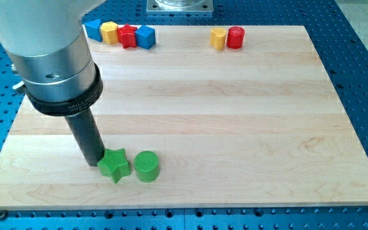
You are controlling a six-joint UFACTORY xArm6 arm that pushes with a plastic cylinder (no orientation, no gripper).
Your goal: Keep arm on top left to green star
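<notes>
A green star block (115,164) lies near the view's bottom left on the wooden board (235,115). My tip (94,161) stands right at the star's left side, slightly toward its top left, touching or nearly touching it. A green cylinder block (147,166) sits just to the right of the star, close to it.
At the view's top left a row holds a blue block (93,29), a yellow block (110,32), a red block (127,36) and a blue cube (145,36). At the top centre-right stand a yellow block (218,38) and a red cylinder (235,38).
</notes>
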